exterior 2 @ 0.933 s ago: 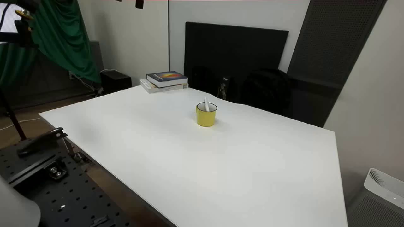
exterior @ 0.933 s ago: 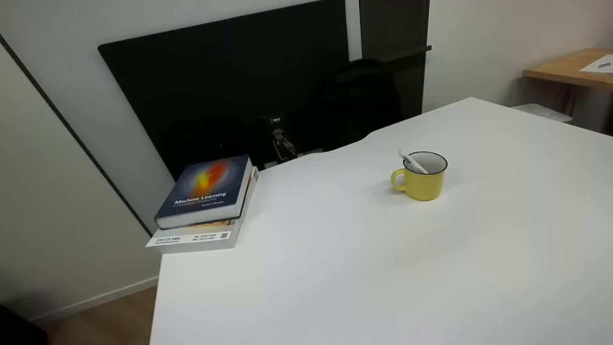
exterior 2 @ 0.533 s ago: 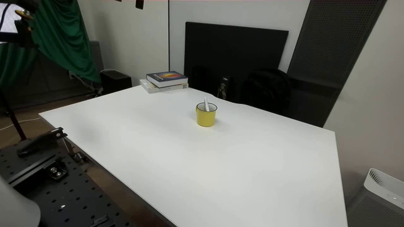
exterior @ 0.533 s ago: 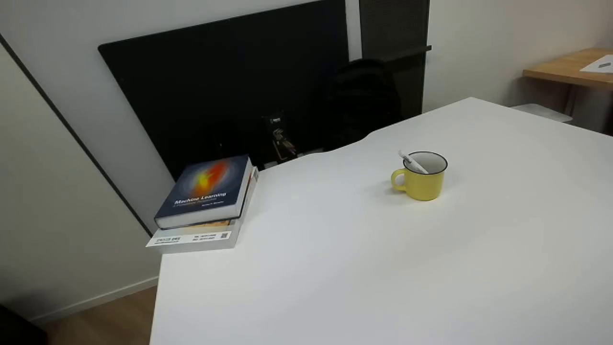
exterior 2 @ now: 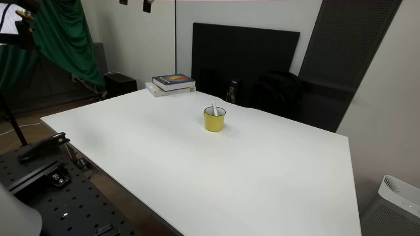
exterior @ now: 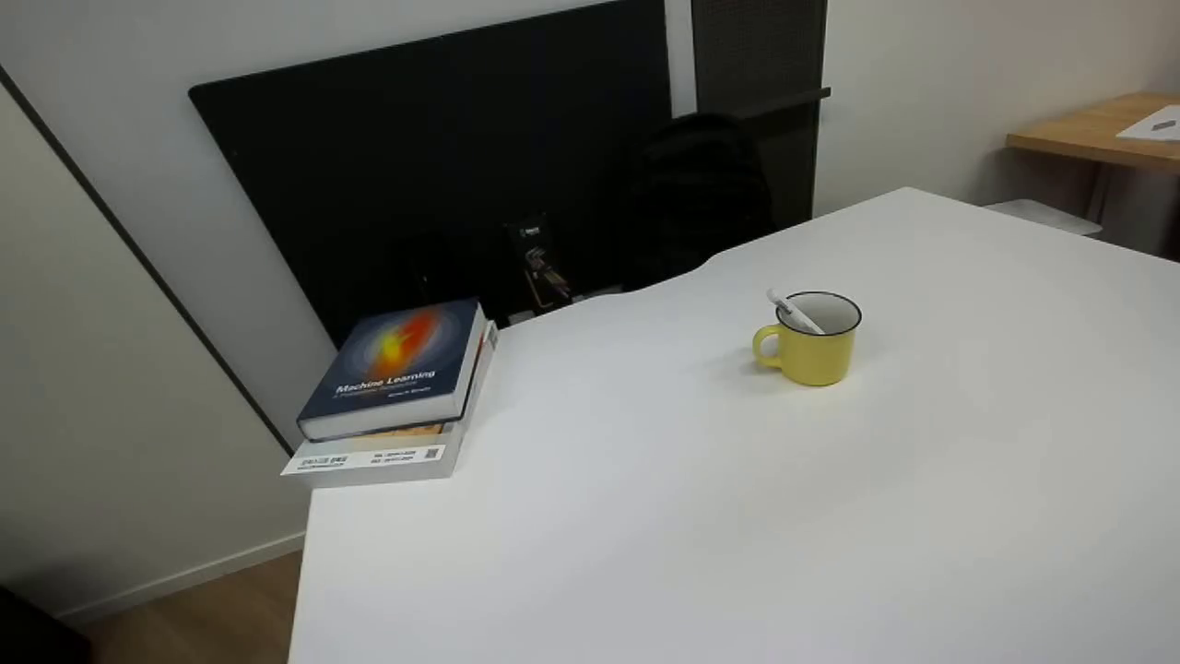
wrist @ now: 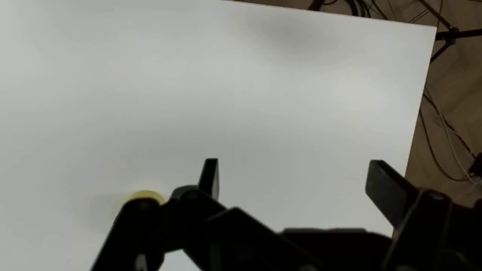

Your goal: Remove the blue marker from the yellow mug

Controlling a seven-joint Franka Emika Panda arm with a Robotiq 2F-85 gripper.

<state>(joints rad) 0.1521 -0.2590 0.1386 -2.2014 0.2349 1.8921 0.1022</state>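
The yellow mug (exterior: pixel 819 361) stands upright on the white table, and it also shows in an exterior view (exterior 2: pixel 214 124). The blue marker (exterior: pixel 798 314) leans inside it with its white end sticking out above the rim on the handle side. It also shows in an exterior view (exterior 2: pixel 215 108). Its blue end is not visible. My gripper (wrist: pixel 293 165) is open and empty, high above the table. Only its fingertips (exterior 2: pixel 135 4) show at the top edge of an exterior view. In the wrist view a sliver of the mug (wrist: pixel 147 194) shows behind the left finger; the marker is hidden there.
Two stacked books (exterior: pixel 396 369) lie at the table's corner, also in an exterior view (exterior 2: pixel 174 82). The white table's edge (wrist: pixel 416 124) runs down the right of the wrist view. A black backpack (exterior 2: pixel 279 93) and dark panel stand behind the table.
My gripper's fingertips have come slightly lower and to the right at the top of an exterior view. The mug and marker have not moved.
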